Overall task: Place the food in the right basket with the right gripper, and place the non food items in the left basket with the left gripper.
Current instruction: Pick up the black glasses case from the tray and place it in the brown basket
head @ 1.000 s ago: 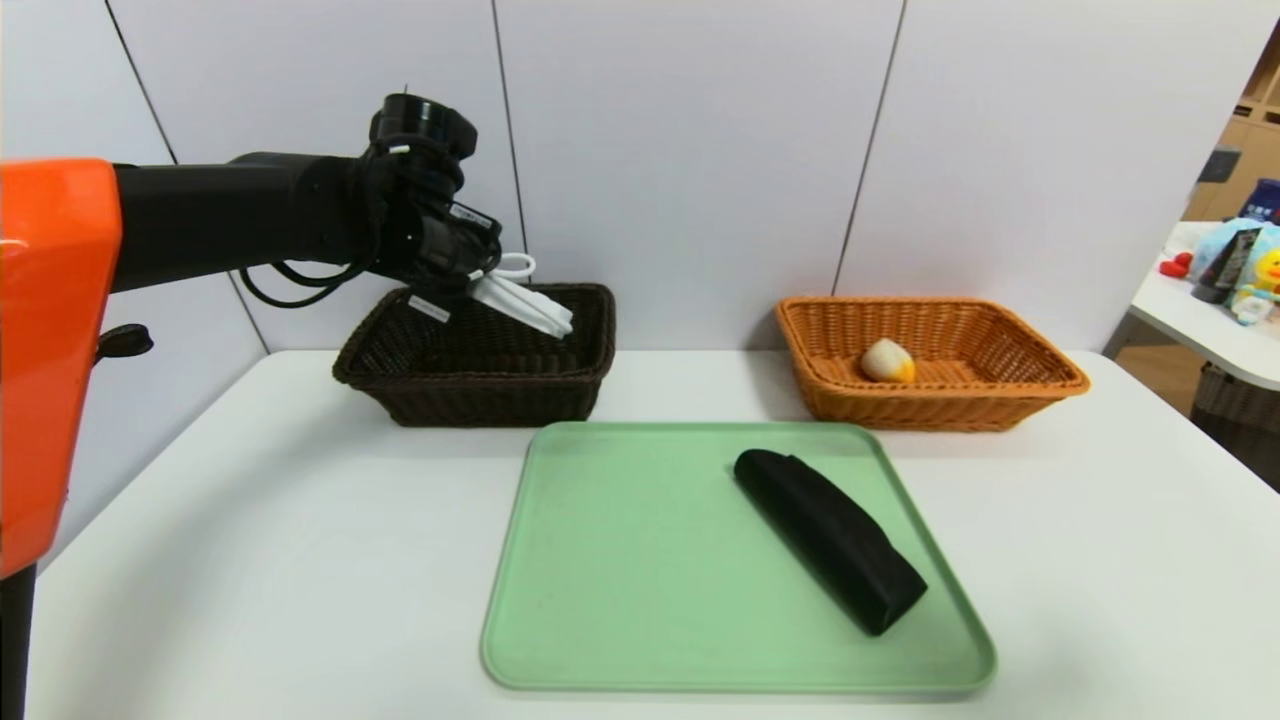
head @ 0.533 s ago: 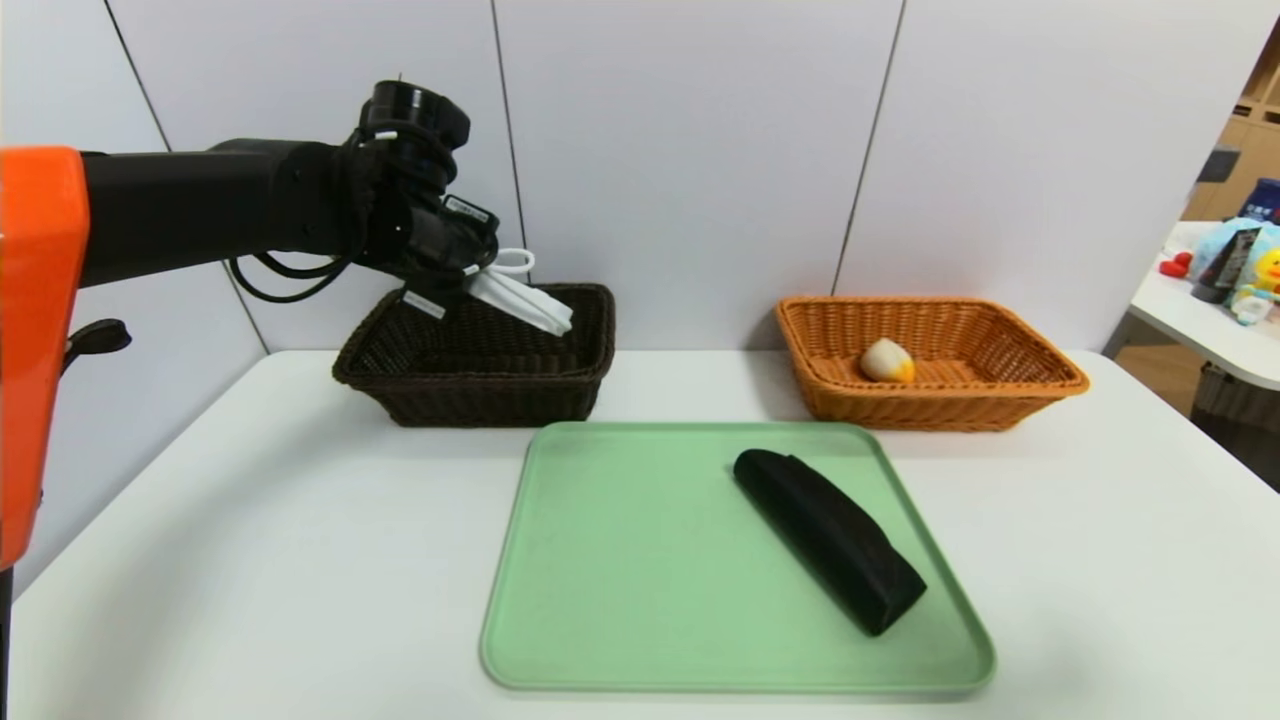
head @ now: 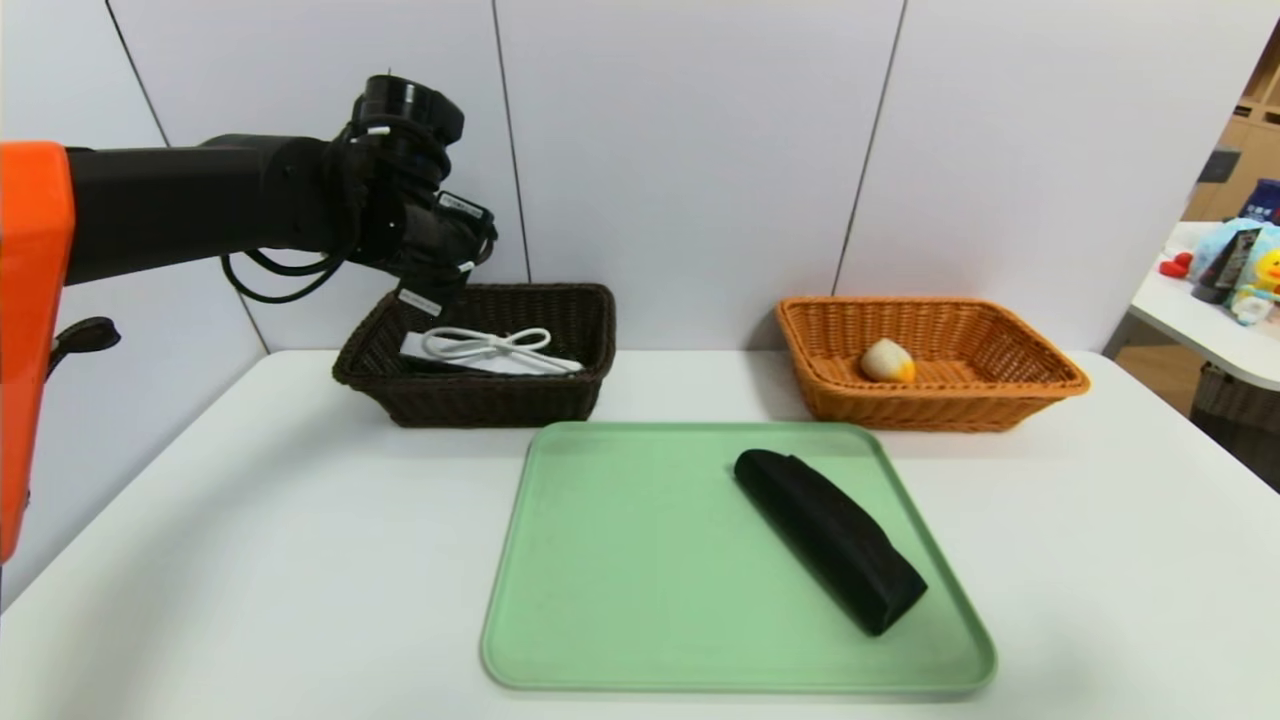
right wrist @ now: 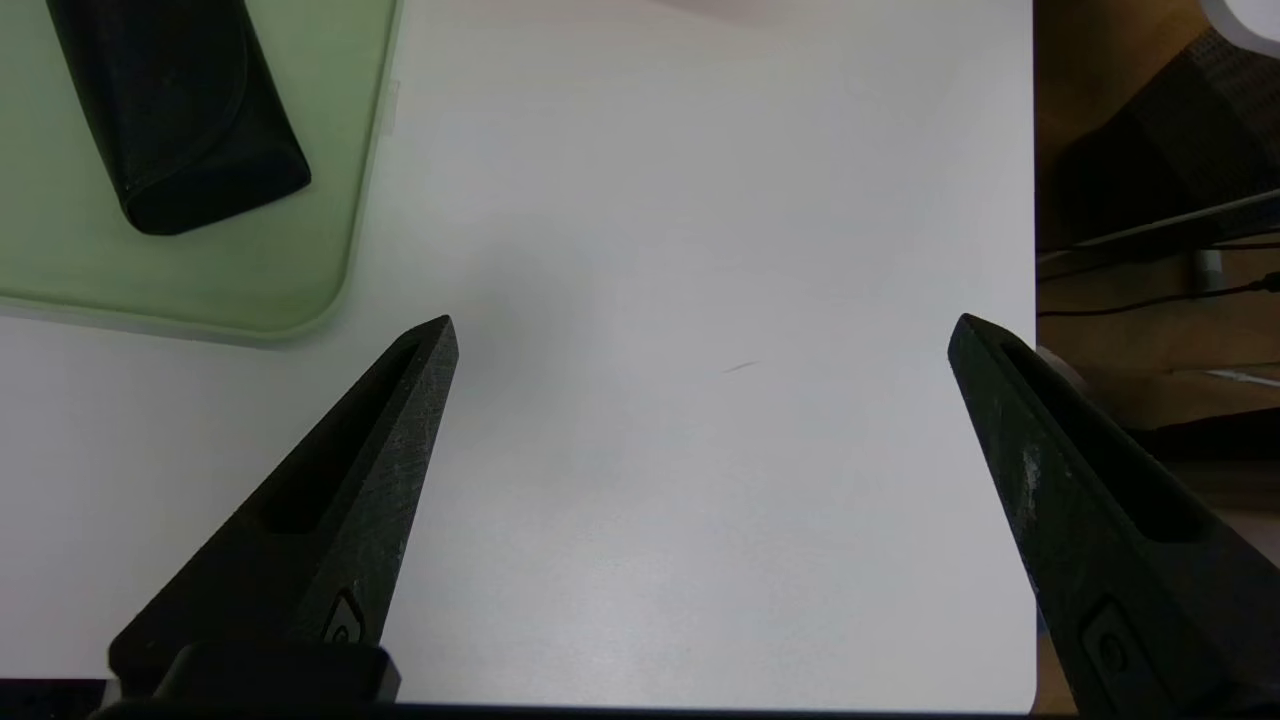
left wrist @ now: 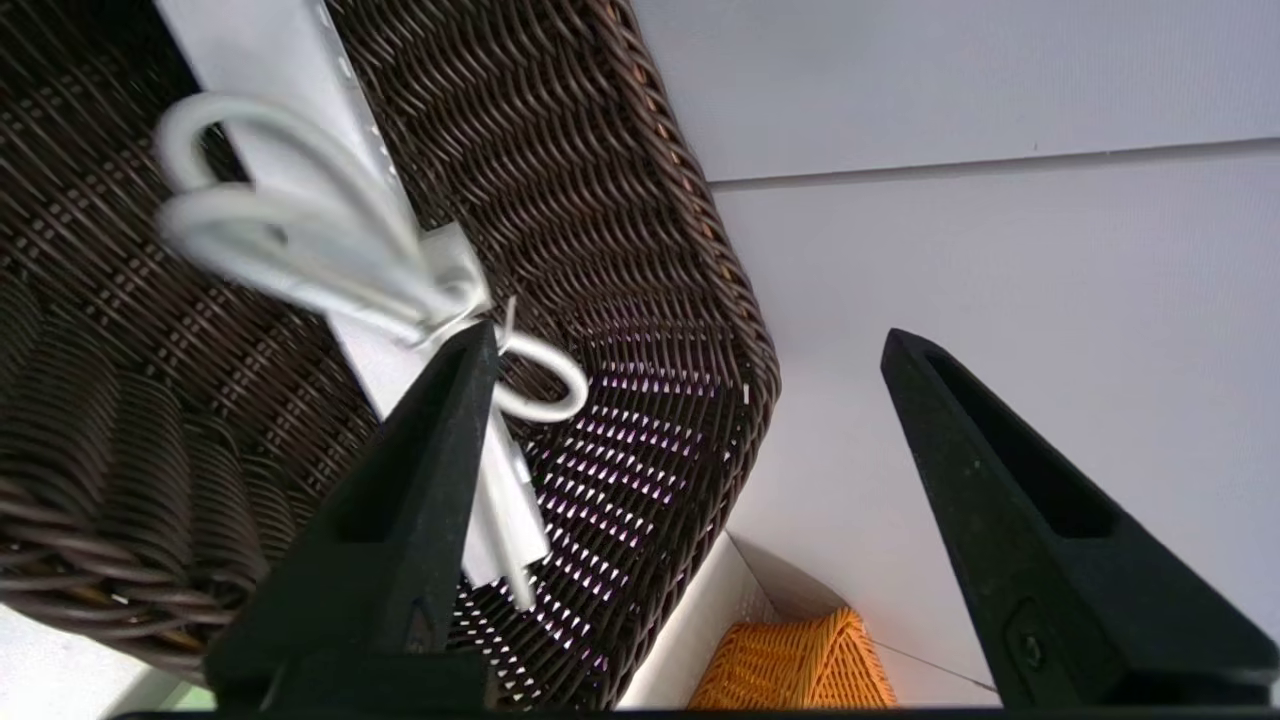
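The white cable (head: 490,346) has just been dropped into the dark basket (head: 490,392); the left claw (left wrist: 690,340) is spread wide, nothing gripped. The black case (head: 830,540) is left to be sorted. The right claw (right wrist: 705,325) is parked wide open above the counter (right wrist: 700,500), holding nothing.

My left gripper (head: 435,300) hangs at the back-left part of the dark basket (head: 490,402), which sits near the worktop's back-left corner, and a white cable (head: 490,347) tied in loops lies inside the basket. In the orange basket (head: 930,408), toward the worktop's back-right corner, I see a white and yellow piece of food (head: 887,361). Before me on the worktop (head: 300,560), a black case (head: 830,540) slants across the right side of the green tray (head: 640,570), one end near the tray's back edge.
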